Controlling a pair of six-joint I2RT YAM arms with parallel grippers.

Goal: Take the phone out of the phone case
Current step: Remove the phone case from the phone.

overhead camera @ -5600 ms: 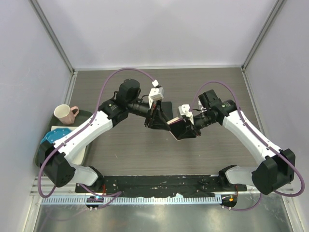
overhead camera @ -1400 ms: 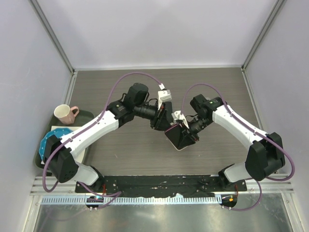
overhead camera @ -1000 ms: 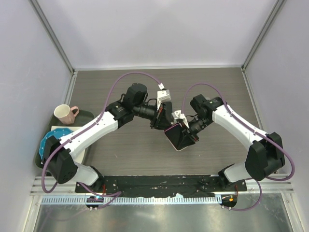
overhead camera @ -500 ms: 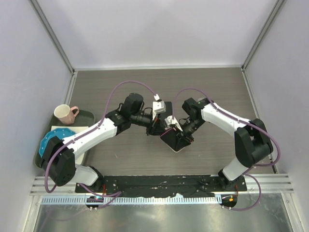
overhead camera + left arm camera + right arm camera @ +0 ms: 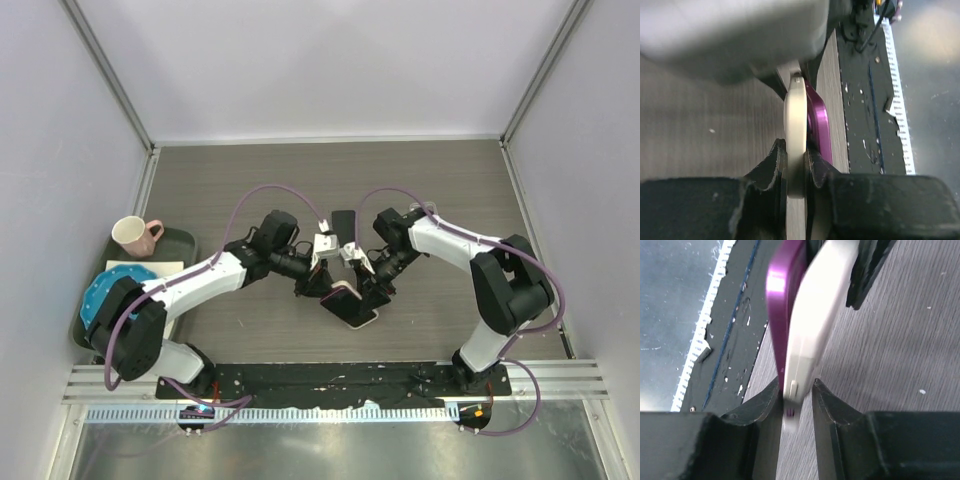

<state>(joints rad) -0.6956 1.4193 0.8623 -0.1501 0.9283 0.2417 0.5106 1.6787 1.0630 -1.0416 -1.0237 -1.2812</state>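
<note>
Grey wood-grain worktop (image 5: 250, 180) in a white-walled booth. Mug (image 5: 133, 236) and tray (image 5: 178, 240) at 9 o'clock, well apart from the action. Dark flat rectangle (image 5: 343, 221) at 12 o'clock of the meeting point, unidentified.

Dead centre: cased phone (image 5: 350, 304), dark face up, tilted, low over the worktop. Can't tell if a corner touches down. Reached from 9 o'clock by left gripper (image 5: 795, 157) and from 3 o'clock by right gripper (image 5: 796, 390).

Edge-on in the wrist views: cream layer (image 5: 795, 115) with glossy purple layer (image 5: 818, 125) against it. Can't tell which is device and which is shell. Possibly parting at the far end, but too blurred to call.

Left: closed tight on the cream layer's edge, purple seemingly outside the pinch. Right: narrow, flanking the cream layer's end, purple just outside one finger. Can't tell whether squeezing or merely around it.

Judged step: peeling the layers apart.
- Hold the left clamp firm as anchor.
- Seat the right on purple alone; with both on cream, nothing separates.
- Start at a corner and roll off rather than pulling straight.
- Go slow and stay low, so a slip means a short drop.
- Watch for twist in the left pinch: thin edge, little purchase.
</note>
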